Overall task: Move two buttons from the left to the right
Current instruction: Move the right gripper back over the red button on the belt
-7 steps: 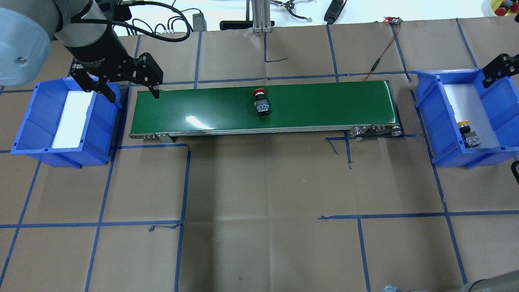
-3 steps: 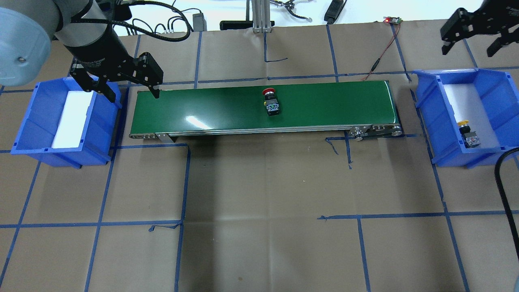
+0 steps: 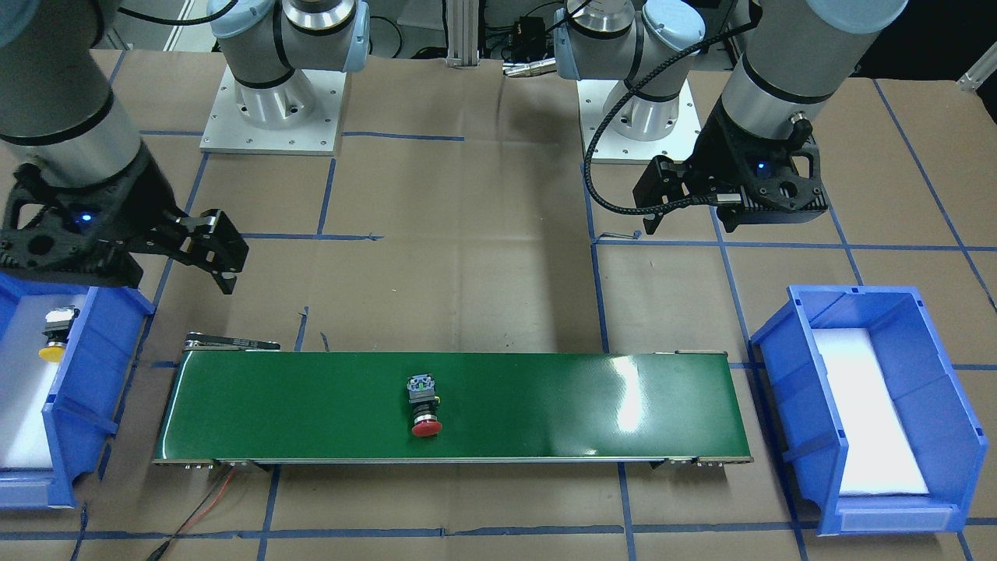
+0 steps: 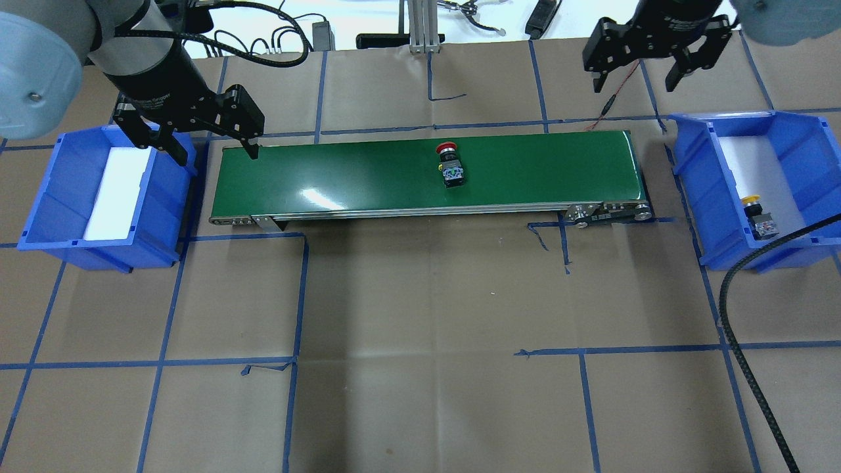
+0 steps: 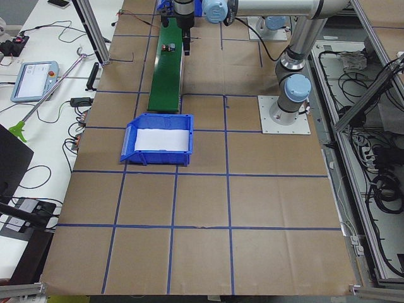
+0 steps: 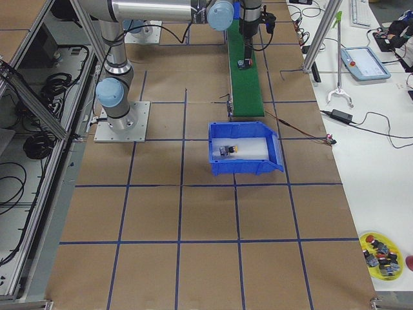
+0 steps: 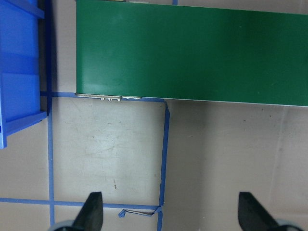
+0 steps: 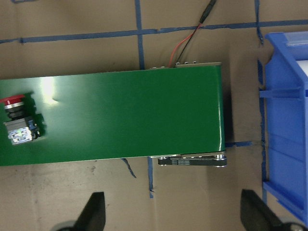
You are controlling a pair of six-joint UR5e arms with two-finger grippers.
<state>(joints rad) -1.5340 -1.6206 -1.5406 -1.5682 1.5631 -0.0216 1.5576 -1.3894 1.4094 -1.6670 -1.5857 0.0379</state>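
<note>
The red-capped button (image 4: pixel 451 165) lies on its side on the green conveyor belt (image 4: pixel 341 172), just right of the middle; it also shows in the front view (image 3: pixel 424 405) and the right wrist view (image 8: pixel 18 120). The yellow-capped button (image 4: pixel 759 215) lies on white foam in the right blue bin (image 4: pixel 690 172). My left gripper (image 4: pixel 213 148) is open and empty, above the gap between the left blue bin (image 4: pixel 39 197) and the belt's left end. My right gripper (image 4: pixel 635 79) is open and empty, high beyond the belt's right end.
The left bin holds only a white foam pad (image 4: pixel 115 194). A red-and-black wire (image 4: pixel 617 92) runs from the belt's far right corner to the table's back edge. The right arm's black cable (image 4: pixel 742 328) hangs over the right front of the table.
The red button has ridden the belt to the right. My right gripper has swung from over the right bin back and leftward, to beyond the belt's right end. The left arm has not moved.
</note>
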